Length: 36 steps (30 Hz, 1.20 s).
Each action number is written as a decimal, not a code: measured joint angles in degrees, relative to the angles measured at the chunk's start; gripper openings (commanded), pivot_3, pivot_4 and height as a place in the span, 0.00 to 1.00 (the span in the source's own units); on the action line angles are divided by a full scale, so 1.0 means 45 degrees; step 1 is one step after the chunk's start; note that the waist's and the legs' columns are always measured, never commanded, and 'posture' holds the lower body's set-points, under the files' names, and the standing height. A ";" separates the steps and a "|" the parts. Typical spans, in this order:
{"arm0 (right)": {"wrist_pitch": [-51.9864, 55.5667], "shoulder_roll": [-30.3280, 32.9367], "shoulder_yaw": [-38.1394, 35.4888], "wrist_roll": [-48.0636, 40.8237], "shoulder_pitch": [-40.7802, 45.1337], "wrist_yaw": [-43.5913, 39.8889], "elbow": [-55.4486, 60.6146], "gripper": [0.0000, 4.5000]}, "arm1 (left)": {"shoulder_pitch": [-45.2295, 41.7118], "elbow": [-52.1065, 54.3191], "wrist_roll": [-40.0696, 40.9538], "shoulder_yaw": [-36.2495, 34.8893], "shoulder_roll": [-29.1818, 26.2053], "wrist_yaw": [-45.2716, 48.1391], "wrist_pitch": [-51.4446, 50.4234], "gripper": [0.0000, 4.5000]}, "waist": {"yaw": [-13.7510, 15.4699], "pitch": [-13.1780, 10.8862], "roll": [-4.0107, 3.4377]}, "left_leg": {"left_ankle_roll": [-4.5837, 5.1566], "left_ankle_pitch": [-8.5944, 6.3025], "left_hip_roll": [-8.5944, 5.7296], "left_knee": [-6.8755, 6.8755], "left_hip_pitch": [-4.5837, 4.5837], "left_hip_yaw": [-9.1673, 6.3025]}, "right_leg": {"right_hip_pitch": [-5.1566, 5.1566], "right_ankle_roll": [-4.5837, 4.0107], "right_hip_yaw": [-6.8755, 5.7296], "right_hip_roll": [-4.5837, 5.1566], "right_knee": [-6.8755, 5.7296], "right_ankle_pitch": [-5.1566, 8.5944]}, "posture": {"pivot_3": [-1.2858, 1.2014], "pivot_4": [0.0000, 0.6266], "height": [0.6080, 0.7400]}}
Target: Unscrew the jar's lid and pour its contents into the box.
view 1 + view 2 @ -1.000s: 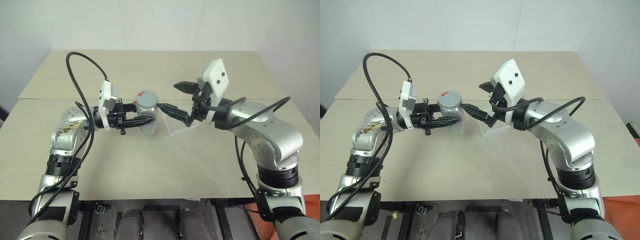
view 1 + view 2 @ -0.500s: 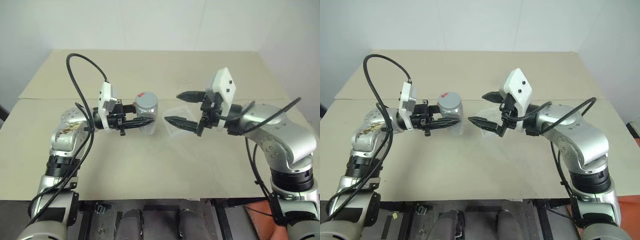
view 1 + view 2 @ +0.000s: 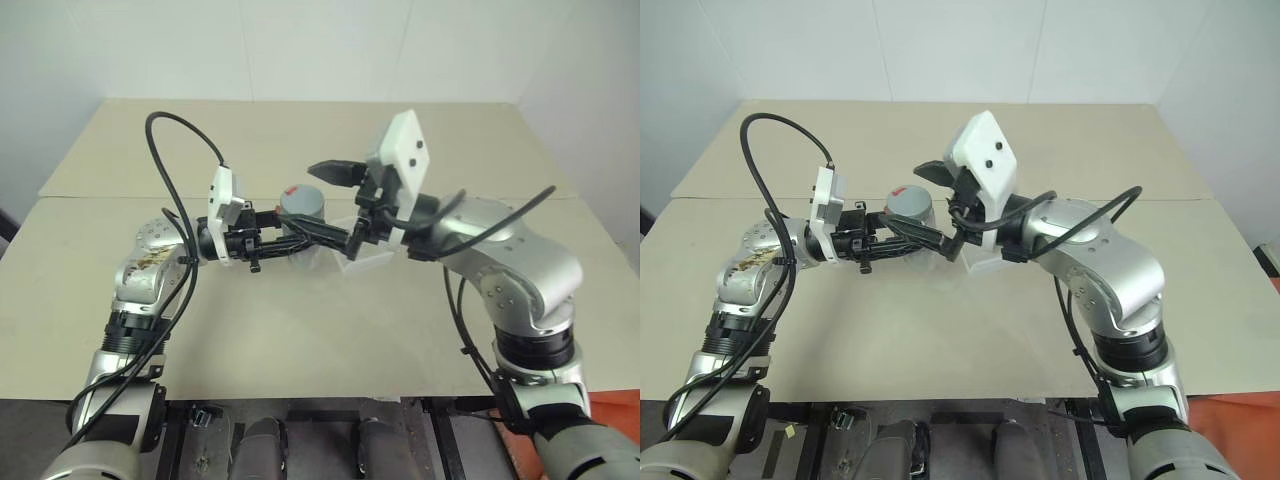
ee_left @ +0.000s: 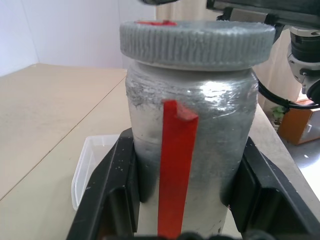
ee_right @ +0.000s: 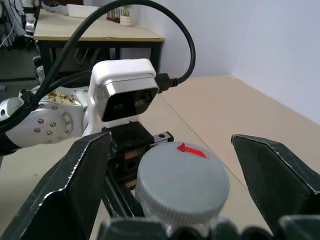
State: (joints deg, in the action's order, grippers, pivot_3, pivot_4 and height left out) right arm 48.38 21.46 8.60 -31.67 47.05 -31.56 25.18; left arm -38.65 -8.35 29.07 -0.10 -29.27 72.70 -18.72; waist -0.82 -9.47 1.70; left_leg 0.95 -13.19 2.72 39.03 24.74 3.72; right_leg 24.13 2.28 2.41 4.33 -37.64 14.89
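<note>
My left gripper [image 3: 297, 242] is shut on the jar [image 4: 190, 125], holding it upright above the table by its body, which has a red strip down its side. The grey lid [image 5: 180, 182] with a red mark sits on top of the jar. Just above the lid, my right gripper [image 3: 326, 204] stands open, one black finger [image 5: 75, 185] on each side of it with a gap showing on both sides. The clear box [image 3: 366, 263] lies on the table just to the right of the jar, partly covered by my right gripper. The jar's clouded wall hides the contents.
The beige table [image 3: 300, 330] runs wide in front of and behind both arms, with a seam across its middle. Black cables loop above my left arm [image 3: 170, 140] and beside my right forearm [image 3: 500, 225].
My right gripper was off to the right of the jar half a second ago and has swung in leftward, its open jaws now straddling the lid. The left gripper keeps its hold.
</note>
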 measured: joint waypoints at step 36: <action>-0.0341 0.1565 -0.0592 0.0098 -0.0873 -0.1662 -0.0203 0.99 | 0.0063 -0.0033 0.0009 -0.0003 -0.0397 0.0246 -0.0001 0.43 | 0.0006 0.0000 0.0000 | 0.0000 0.0000 0.0000 0.0000 0.0000 0.0017 | -0.0002 0.0000 0.0000 0.0000 0.0010 0.0000 | 0.52 0.24 1.00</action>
State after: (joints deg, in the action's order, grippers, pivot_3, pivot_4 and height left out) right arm 46.85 28.51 5.94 -31.24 43.12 -39.04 24.27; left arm -38.36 -8.50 29.10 -0.11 -31.06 73.81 -18.73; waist -0.80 -9.47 1.70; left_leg 0.95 -13.20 2.72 39.03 24.74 3.80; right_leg 24.12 2.28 2.41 4.33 -37.60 14.89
